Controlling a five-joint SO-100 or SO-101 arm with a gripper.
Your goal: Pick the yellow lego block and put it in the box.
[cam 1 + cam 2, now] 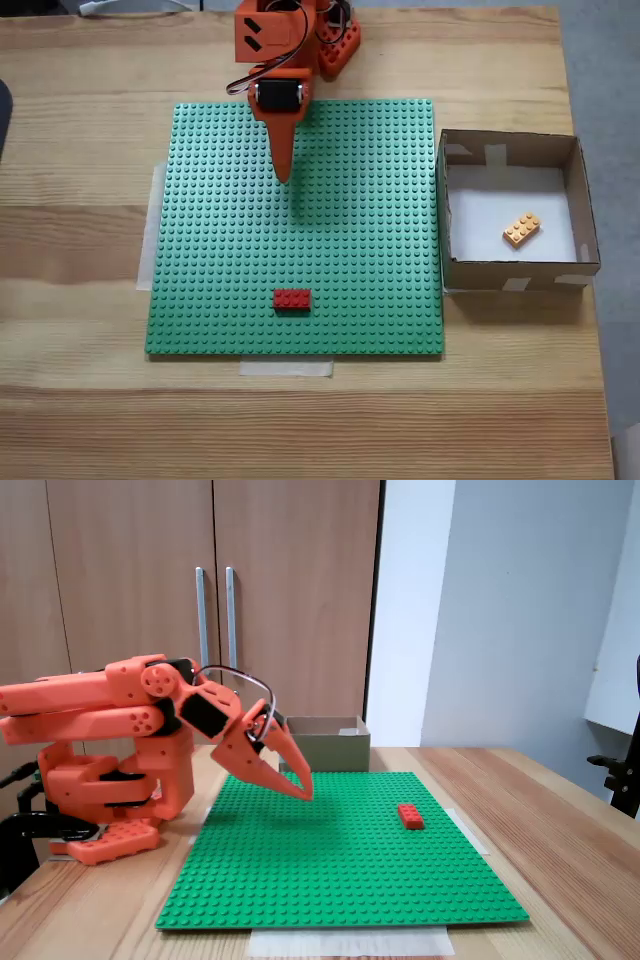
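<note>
Placement is judged complete: small yellow-orange studded lego block (521, 230) is seen lying inside shallow brown cardboard box (510, 272). Orange two-finger gripper (284, 172), closed and empty, should be parked clear.

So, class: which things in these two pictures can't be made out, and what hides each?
- Box interior and the yellow lego block in the side fixed view: hidden by the box's near wall.
- Arm base: cut off by the top edge in the top-down fixed view.
- Gripper: whether its jaws are parted, unclear in the top-down fixed view.
</note>
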